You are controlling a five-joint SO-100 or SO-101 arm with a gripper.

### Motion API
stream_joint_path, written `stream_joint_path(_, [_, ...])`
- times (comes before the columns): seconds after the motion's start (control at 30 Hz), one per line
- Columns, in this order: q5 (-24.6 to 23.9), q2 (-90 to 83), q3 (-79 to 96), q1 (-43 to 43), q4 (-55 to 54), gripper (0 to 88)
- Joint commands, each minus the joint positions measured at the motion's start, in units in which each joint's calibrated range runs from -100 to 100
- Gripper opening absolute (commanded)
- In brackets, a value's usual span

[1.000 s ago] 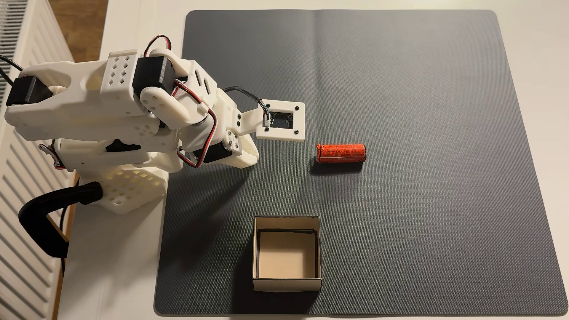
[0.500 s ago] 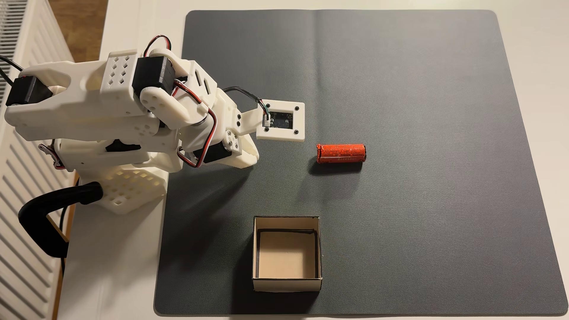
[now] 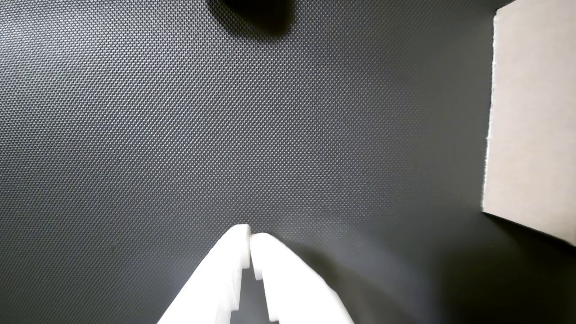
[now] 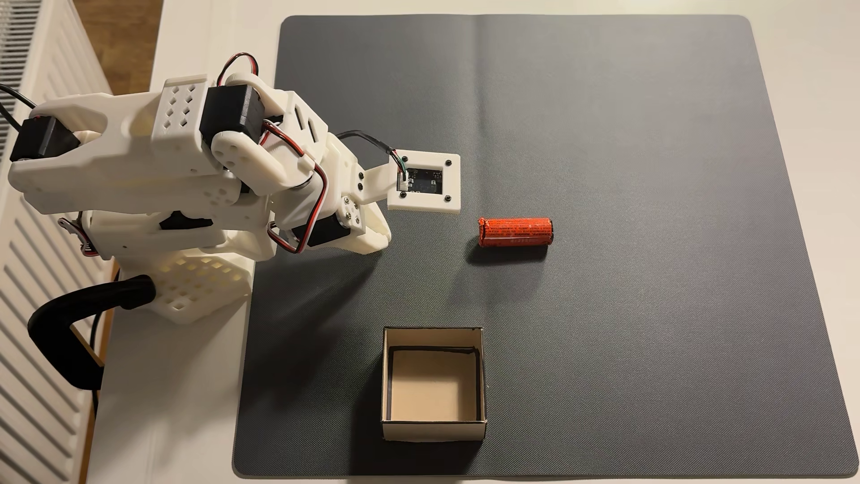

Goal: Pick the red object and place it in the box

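Note:
The red object, a small orange-red cylinder with dark ends, lies on its side near the middle of the grey mat in the fixed view. The box, cream cardboard with no lid, stands near the mat's front edge with nothing in it. One of its outer walls fills the right side of the wrist view. My gripper is shut with nothing in it, its white fingertips touching just above the mat. The arm is folded at the left, well short of the red object, with its camera mount sticking out.
The grey mat covers most of the white table. A black clamp holds the arm's base at the table's left edge, beside a white radiator. A dark shadow lies at the top of the wrist view.

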Motion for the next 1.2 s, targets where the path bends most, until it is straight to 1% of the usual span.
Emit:
stream_joint_path(0.0, [0.08, 0.49, -6.60, -0.37, 3.02, 0.7])
stream_joint_path(0.1, [0.08, 0.49, -11.32, -0.37, 4.77, 0.7])
stream_joint_path(0.3, [-0.38, 1.26, -19.39, -1.56, 3.98, 0.7])
stream_joint_path(0.5, [-0.44, 2.45, -19.93, -1.63, -2.14, 0.8])
stream_joint_path(0.63, [-0.44, 10.53, -21.11, -2.82, -8.08, 1.3])
stream_joint_path(0.8, [-0.44, 24.64, -27.64, -4.38, -15.42, 2.2])
stream_joint_path(0.87, [-0.44, 30.17, -30.73, -4.60, -18.22, 6.4])
stream_joint_path(1.0, [-0.49, 39.52, -36.26, -4.60, -19.88, 19.3])
stream_joint_path(1.1, [-0.49, 44.28, -38.07, -4.60, -20.41, 28.0])
stream_joint_path(1.17, [-0.49, 46.41, -37.26, -4.38, -23.90, 32.2])
